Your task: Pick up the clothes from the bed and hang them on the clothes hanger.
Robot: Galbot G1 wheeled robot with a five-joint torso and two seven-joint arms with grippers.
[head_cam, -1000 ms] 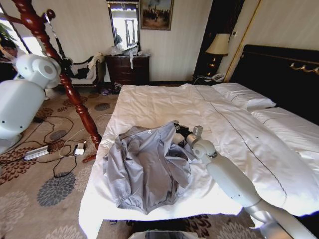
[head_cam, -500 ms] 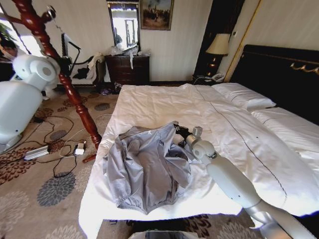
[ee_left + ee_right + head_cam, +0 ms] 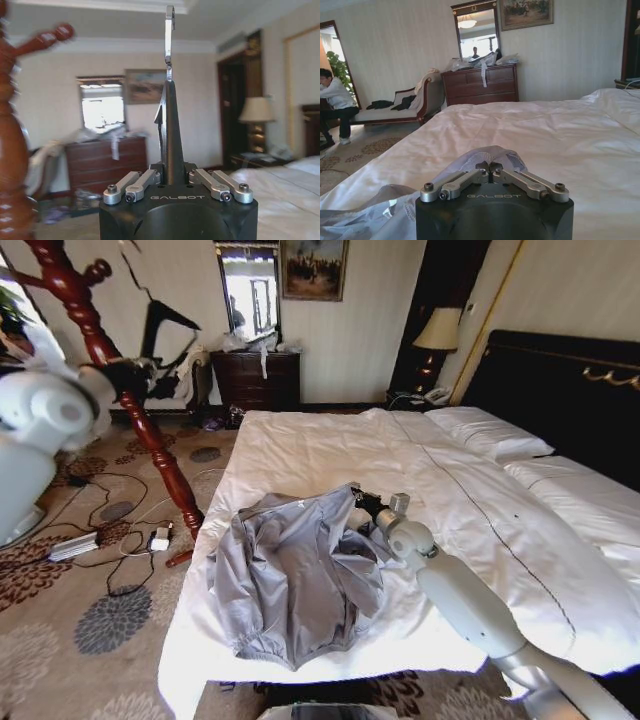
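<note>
The right tool (image 3: 358,503) was low on the bed (image 3: 330,445), pinched shut on a fold of the clothes (image 3: 295,575). In the right wrist view the two fingertips (image 3: 489,166) met on a small hump of the grey-blue cloth (image 3: 492,156), right at the jacket's edge near the collar. The jacket lay spread out and crumpled near the foot of the bed, with its gathered hem close to the mattress edge. A small white label (image 3: 298,503) showed inside the collar.

The left tool (image 3: 170,172) was up high beside the robot's left shoulder, closed on the clothes hanger (image 3: 167,125). The black hanger stood straight up between its fingers — edge-on in the left wrist view — with the wire hook (image 3: 169,35) on top. In the head view the hanger (image 3: 165,325) showed as a blurred dark shape near the red-brown coat stand (image 3: 130,405), just beside its post.

The white duvet past the jacket was wide and bare, so there was lots of open room toward the pillows (image 3: 490,432) and the black headboard (image 3: 560,390). On the robot's left the bed edge dropped to a patterned carpet (image 3: 100,630). Cables and a small white box (image 3: 160,538) lay on it by the foot of the coat stand. Farther back stood a dark dresser (image 3: 258,378), a mirror (image 3: 250,290) and a lamp (image 3: 437,332) — all well apart from the jacket.
</note>
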